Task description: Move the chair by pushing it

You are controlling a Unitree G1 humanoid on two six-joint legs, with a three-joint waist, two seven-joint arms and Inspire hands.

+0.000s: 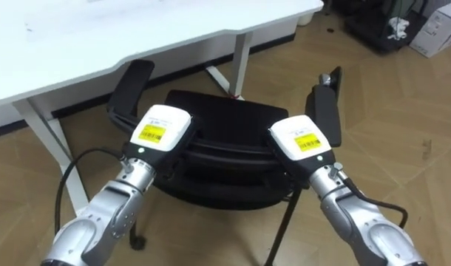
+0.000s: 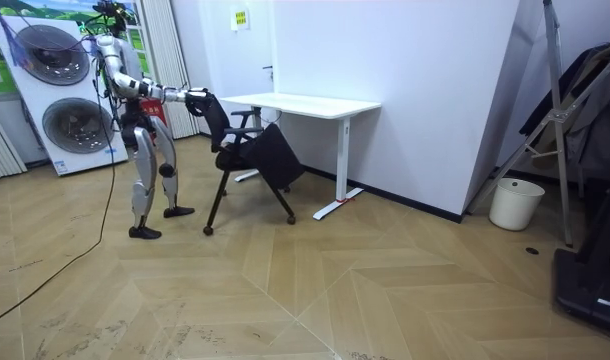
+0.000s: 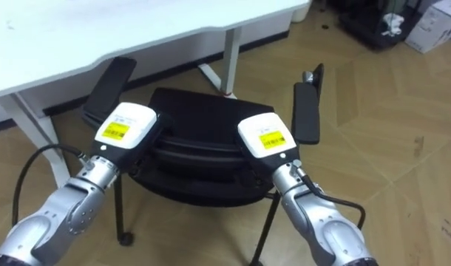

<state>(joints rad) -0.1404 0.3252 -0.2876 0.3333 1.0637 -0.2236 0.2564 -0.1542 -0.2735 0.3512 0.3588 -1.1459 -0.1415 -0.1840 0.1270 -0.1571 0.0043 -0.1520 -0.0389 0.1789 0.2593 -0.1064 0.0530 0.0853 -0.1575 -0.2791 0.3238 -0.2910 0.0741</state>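
One left hand (image 1: 163, 129) and one right hand (image 1: 303, 140) rest on the back of the single black chair (image 1: 218, 118). I cannot tell their fingers' state, as the backrest hides them. The chair stands on the floor (image 1: 403, 111), front and two armrests (image 1: 129, 85) pointing at the one white desk (image 1: 100, 37).

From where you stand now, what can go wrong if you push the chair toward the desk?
1. The left hand and right hand rest high on the back of the chair, so a hard push might tip it instead of moving it.
2. The left armrest is close to the edge of the desk and may strike it.
3. The chair's base could catch on the desk leg just ahead.
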